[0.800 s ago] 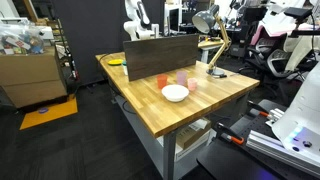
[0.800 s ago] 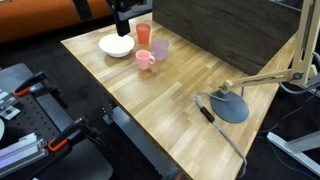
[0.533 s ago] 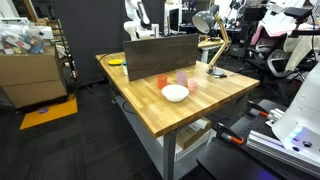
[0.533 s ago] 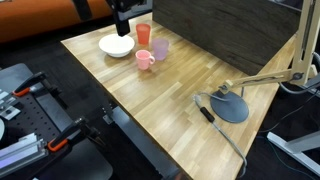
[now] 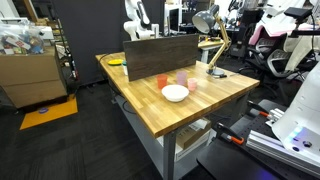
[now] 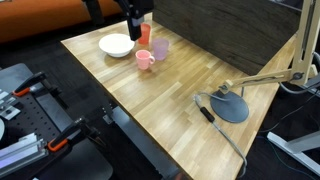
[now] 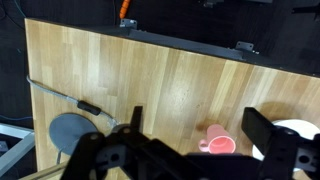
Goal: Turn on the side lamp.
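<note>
The side lamp stands at the table's far corner in an exterior view, with a silver-grey dome head (image 5: 205, 20), a jointed light-wood arm (image 6: 265, 77) and a round dark base (image 6: 232, 106). The base also shows in the wrist view (image 7: 72, 132). Its cord carries a dark inline switch (image 6: 207, 112) beside the base, which the wrist view (image 7: 90, 107) shows too. My gripper (image 6: 133, 15) is open and empty. It hangs high above the table, between the cups and the lamp. In the wrist view its fingers (image 7: 200, 132) frame a pink mug (image 7: 213, 143).
A white bowl (image 6: 116, 45), an orange cup (image 6: 144, 34), a lilac cup (image 6: 160, 48) and the pink mug (image 6: 145, 60) cluster at one table end. A dark upright board (image 5: 160, 50) runs across the middle of the table. Other machines and a cardboard box (image 5: 30, 75) surround the table.
My gripper has shifted a little along the dark board, toward the lamp side. The lamp, cups and bowl have not moved.
</note>
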You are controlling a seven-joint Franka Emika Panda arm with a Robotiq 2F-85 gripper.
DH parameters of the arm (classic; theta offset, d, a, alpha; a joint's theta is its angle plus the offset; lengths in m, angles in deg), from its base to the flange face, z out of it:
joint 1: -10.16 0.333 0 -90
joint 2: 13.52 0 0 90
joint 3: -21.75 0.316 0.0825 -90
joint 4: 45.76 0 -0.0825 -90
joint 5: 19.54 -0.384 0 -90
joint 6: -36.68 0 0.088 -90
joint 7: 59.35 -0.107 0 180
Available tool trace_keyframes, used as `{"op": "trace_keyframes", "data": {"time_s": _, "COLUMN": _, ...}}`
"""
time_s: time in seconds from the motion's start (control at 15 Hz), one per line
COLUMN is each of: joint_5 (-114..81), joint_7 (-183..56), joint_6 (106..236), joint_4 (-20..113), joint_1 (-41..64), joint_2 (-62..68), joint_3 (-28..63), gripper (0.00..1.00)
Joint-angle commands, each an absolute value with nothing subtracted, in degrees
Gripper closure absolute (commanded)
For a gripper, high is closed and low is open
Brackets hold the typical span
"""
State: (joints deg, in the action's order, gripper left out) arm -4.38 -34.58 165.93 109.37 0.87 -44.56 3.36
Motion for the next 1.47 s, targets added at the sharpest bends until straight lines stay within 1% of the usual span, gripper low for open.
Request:
{"op": "trace_keyframes", "data": {"time_s": 0.0, "joint_5": -6.5, "joint_7": -32.0, "joint_6": 168.4, "joint_4": 107.0, "joint_1": 1.0, "joint_2": -39.6, "joint_3": 2.1, "gripper": 0.0}}
{"op": "trace_keyframes", "data": {"time_s": 0.13, "joint_5": -8.6, "joint_7": -31.2, "joint_6": 168.6, "joint_4": 106.4, "joint_1": 1.2, "joint_2": -38.5, "joint_3": 1.3, "gripper": 0.0}}
{"op": "trace_keyframes", "data": {"time_s": 0.2, "joint_5": -6.9, "joint_7": -32.9, "joint_6": 168.1, "joint_4": 107.8, "joint_1": 0.0, "joint_2": -40.2, "joint_3": 3.0, "gripper": 0.0}}
{"op": "trace_keyframes", "data": {"time_s": 0.53, "joint_5": -8.1, "joint_7": -32.3, "joint_6": 168.1, "joint_4": 107.0, "joint_1": 0.1, "joint_2": -39.0, "joint_3": 2.7, "gripper": 0.0}}
{"op": "trace_keyframes", "data": {"time_s": 0.8, "joint_5": -13.0, "joint_7": -28.9, "joint_6": 169.0, "joint_4": 102.9, "joint_1": 1.6, "joint_2": -33.1, "joint_3": 0.3, "gripper": 0.0}}
{"op": "trace_keyframes", "data": {"time_s": 1.07, "joint_5": -8.2, "joint_7": -27.4, "joint_6": 174.2, "joint_4": 98.5, "joint_1": -1.0, "joint_2": -26.7, "joint_3": 0.5, "gripper": 0.0}}
{"op": "trace_keyframes", "data": {"time_s": 1.13, "joint_5": -7.1, "joint_7": -27.0, "joint_6": 175.8, "joint_4": 98.2, "joint_1": -1.3, "joint_2": -25.9, "joint_3": 0.6, "gripper": 0.0}}
{"op": "trace_keyframes", "data": {"time_s": 1.4, "joint_5": -7.8, "joint_7": -27.5, "joint_6": 175.1, "joint_4": 98.7, "joint_1": -1.5, "joint_2": -26.2, "joint_3": 1.2, "gripper": 0.0}}
